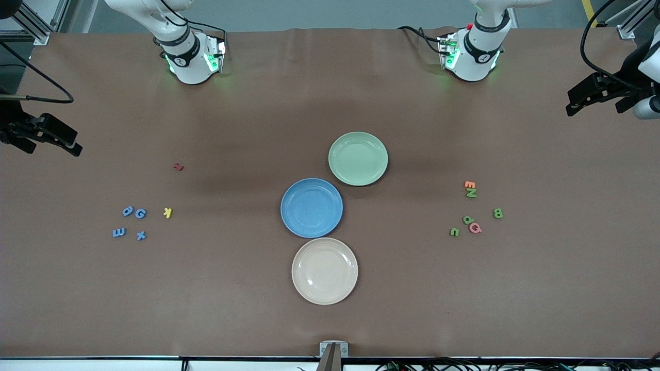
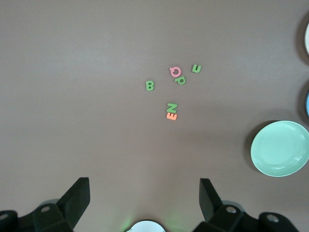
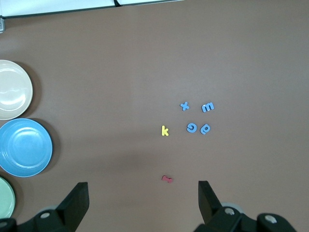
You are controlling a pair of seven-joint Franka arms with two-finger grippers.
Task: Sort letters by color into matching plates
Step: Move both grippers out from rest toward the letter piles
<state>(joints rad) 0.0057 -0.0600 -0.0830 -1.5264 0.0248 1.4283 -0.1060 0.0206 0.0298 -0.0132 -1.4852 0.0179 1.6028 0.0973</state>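
Note:
Several blue letters (image 1: 140,213) (image 3: 192,127) lie in a cluster toward the right arm's end of the table. Several green letters (image 1: 497,213) (image 2: 149,86) lie scattered toward the left arm's end. The blue plate (image 1: 311,207) (image 3: 24,147) and the pale green plate (image 1: 358,158) (image 2: 281,148) sit mid-table with nothing in them, the green one farther from the front camera. My left gripper (image 2: 144,183) hangs open high over the table by its arm's base. My right gripper (image 3: 142,186) does the same by its own base. Both hands are in the front view.
A cream plate (image 1: 325,270) sits nearest the front camera, touching the blue one. A yellow K (image 1: 167,213) and a dark red letter (image 1: 178,166) lie by the blue letters. An orange E (image 1: 469,184) and pink Q (image 1: 475,228) lie among the green ones.

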